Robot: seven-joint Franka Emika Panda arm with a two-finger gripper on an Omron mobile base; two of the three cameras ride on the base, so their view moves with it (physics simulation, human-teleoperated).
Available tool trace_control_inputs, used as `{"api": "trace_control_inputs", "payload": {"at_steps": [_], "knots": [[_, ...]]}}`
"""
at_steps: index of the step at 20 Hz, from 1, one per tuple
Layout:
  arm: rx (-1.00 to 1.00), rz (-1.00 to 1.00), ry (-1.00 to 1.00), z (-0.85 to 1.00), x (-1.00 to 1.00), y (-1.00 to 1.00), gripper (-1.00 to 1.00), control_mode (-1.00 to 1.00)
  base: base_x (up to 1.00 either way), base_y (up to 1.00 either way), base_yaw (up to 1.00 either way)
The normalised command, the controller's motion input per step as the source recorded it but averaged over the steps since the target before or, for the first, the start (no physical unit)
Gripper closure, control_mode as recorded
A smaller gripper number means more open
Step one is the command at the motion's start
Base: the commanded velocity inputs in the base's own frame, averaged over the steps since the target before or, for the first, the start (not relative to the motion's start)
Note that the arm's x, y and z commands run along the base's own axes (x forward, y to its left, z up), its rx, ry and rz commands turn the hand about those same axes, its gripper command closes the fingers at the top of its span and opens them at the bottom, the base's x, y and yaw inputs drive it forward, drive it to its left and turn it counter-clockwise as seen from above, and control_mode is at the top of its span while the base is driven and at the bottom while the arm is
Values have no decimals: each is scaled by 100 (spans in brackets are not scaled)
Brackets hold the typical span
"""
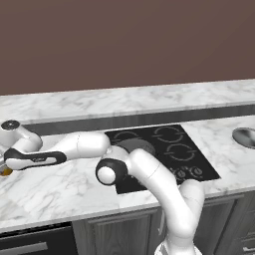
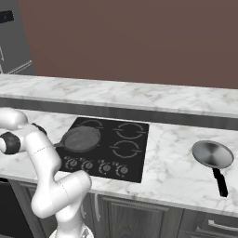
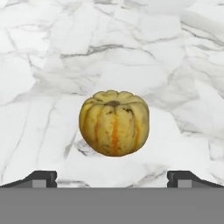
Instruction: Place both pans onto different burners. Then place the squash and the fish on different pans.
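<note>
Small ribbed yellow squash (image 3: pixel 114 123), rounded and lobed like a tiny pumpkin, orange streaks in the grooves and a dull brownish stem scar, lies on the white grey-veined marble counter (image 3: pixel 52 65); stem end faces up and slightly away in the hand view, no clear long axis. In that view it sits centred above the gap between the two dark finger tips of the gripper (image 3: pixel 112 178), which stand wide apart and clear of it, nothing between them. In the left base view the white arm reaches far left over the counter, with a sliver of orange at the left edge under the hand. Dark grey round skillet (image 2: pixel 82 138), matte, shallow, sits on the near left burner (image 2: pixel 80 139) of the flat black glass cooktop (image 2: pixel 135 158), its short handle pointing left toward the arm. Three other grey ring burners lie bare; a row of small round knobs (image 2: pixel 96 166) lines the front edge. Shiny silver round pan (image 2: pixel 212 154) rests on the marble well to the right of the cooktop, its straight black handle pointing toward the counter's front edge. Dark wood-grain cabinet fronts (image 2: pixel 135 216) below, plain brown wall (image 2: pixel 139 37) behind.
</note>
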Motion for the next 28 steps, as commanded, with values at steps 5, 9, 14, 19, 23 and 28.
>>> {"api": "trace_control_inputs", "payload": {"at_steps": [5,9,14,19,23,28], "knots": [[0,1,0,-14,19,17,-100,-100,0,0,0],[0,0,0,-2,28,9,-100,-100,0,0,0],[0,0,0,0,22,12,-100,-100,0,0,0],[0,0,0,0,5,23,-100,-100,0,0,0],[0,0,0,0,0,26,-100,-100,0,0,0],[0,0,0,-3,2,21,100,-100,0,0,0]]}}
